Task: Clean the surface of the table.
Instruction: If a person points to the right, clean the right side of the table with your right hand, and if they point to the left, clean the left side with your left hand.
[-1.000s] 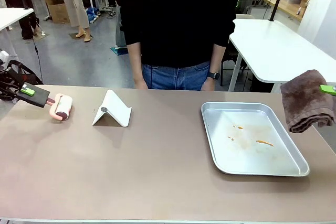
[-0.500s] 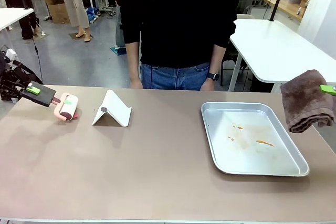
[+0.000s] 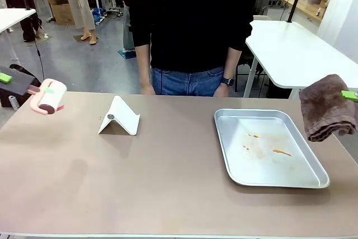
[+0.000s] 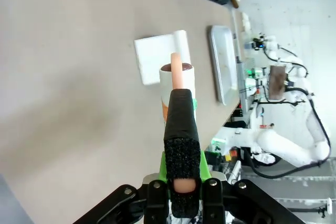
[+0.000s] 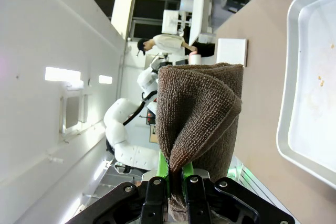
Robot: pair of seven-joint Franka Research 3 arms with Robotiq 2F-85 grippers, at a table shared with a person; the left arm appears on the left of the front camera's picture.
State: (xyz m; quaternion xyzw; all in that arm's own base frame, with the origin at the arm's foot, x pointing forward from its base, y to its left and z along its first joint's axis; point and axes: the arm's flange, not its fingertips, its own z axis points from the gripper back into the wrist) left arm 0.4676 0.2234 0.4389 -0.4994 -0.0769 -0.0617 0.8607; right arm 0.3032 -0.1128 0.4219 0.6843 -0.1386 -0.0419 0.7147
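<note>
The tan-brown table (image 3: 168, 183) spreads across the front view. At its far left edge my left gripper (image 3: 22, 85) is shut on the handle of a pink lint roller (image 3: 48, 97) and holds it in the air above the top. The left wrist view shows the same gripper (image 4: 180, 103) clamped on the roller (image 4: 177, 72), with the table (image 4: 73, 103) beyond it. At the right edge my right gripper (image 3: 349, 95) is shut on a folded brown cloth (image 3: 327, 107) that hangs clear of the table. In the right wrist view the cloth (image 5: 199, 108) covers the gripper (image 5: 175, 174).
A silver metal tray (image 3: 296, 166) with small orange stains lies on the right half of the table. A white folded stand (image 3: 119, 117) sits left of the middle. A person in a black top (image 3: 190, 26) stands at the far edge. White-topped tables stand behind.
My left gripper has lifted the lint roller off the table and drawn it up and to the left. The right gripper and the cloth have not moved.
</note>
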